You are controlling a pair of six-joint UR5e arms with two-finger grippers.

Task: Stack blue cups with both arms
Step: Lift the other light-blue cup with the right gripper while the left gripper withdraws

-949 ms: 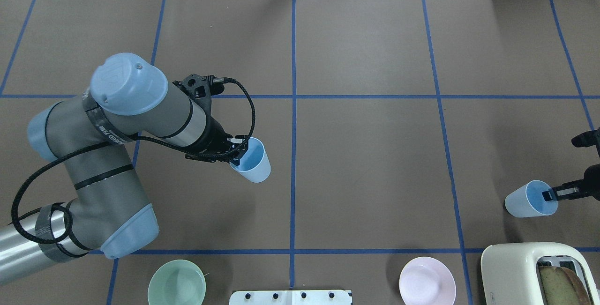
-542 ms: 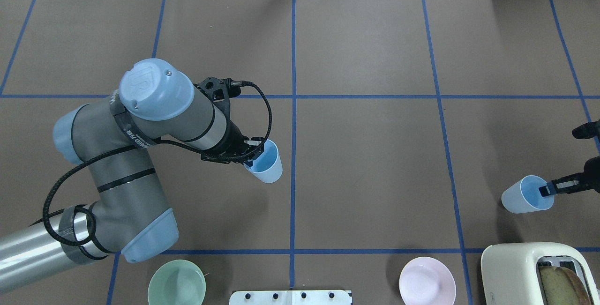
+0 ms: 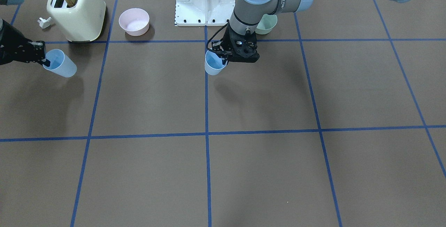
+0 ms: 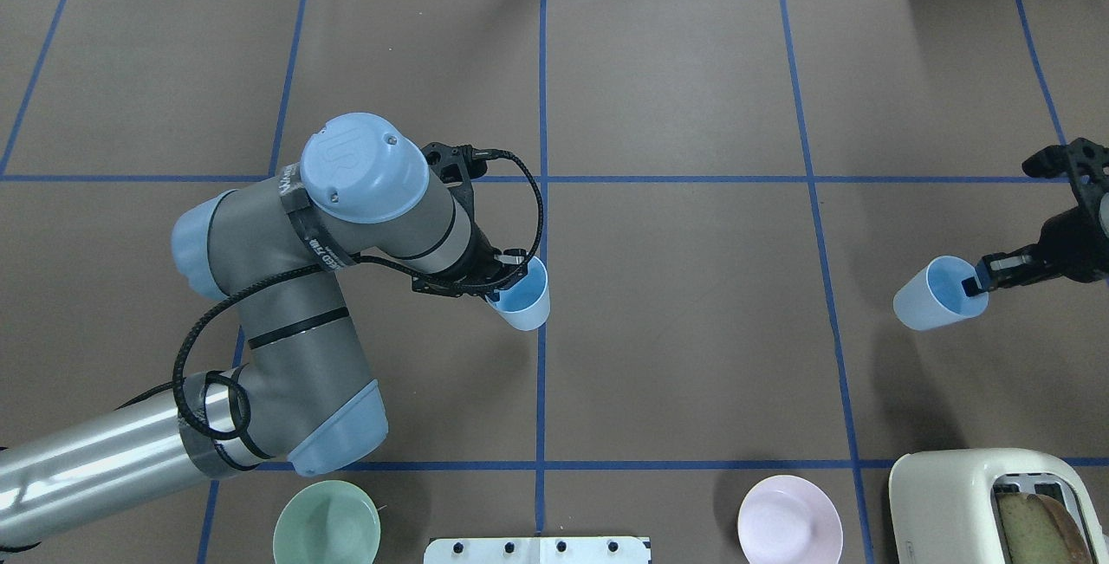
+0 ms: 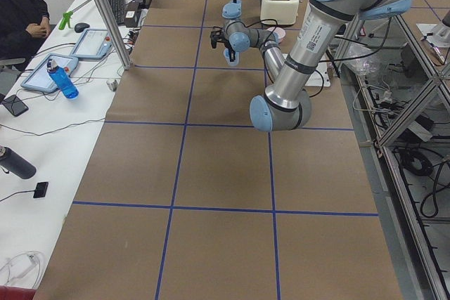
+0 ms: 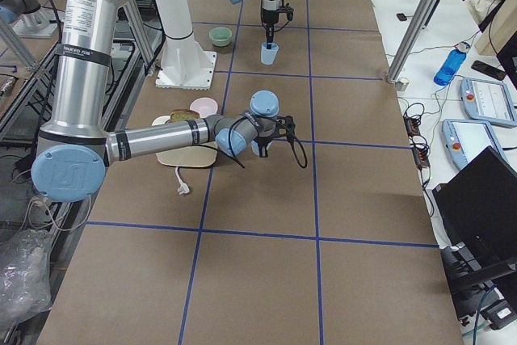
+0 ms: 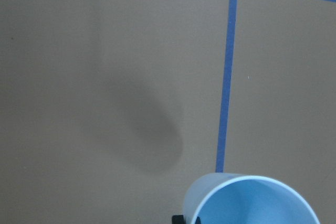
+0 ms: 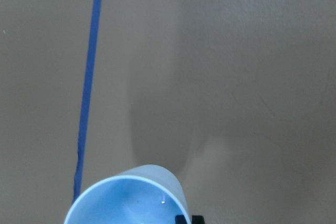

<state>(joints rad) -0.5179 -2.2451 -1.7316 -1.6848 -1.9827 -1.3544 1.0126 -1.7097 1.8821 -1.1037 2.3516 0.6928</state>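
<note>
Two pale blue cups are held in the air, each by one arm. My left gripper is shut on the rim of one blue cup, near the table's centre line; it also shows in the front view and the left wrist view. My right gripper is shut on the rim of the other blue cup, far to the right; this cup shows in the front view and the right wrist view. Both cups hang open side up, slightly tilted.
A green bowl and a pink bowl sit near the robot's base. A cream toaster with bread in it stands at the near right. Blue tape lines grid the brown table.
My left arm has carried its cup to the right, towards the centre line. My right arm has lifted its cup and moved it forward and to the left.
</note>
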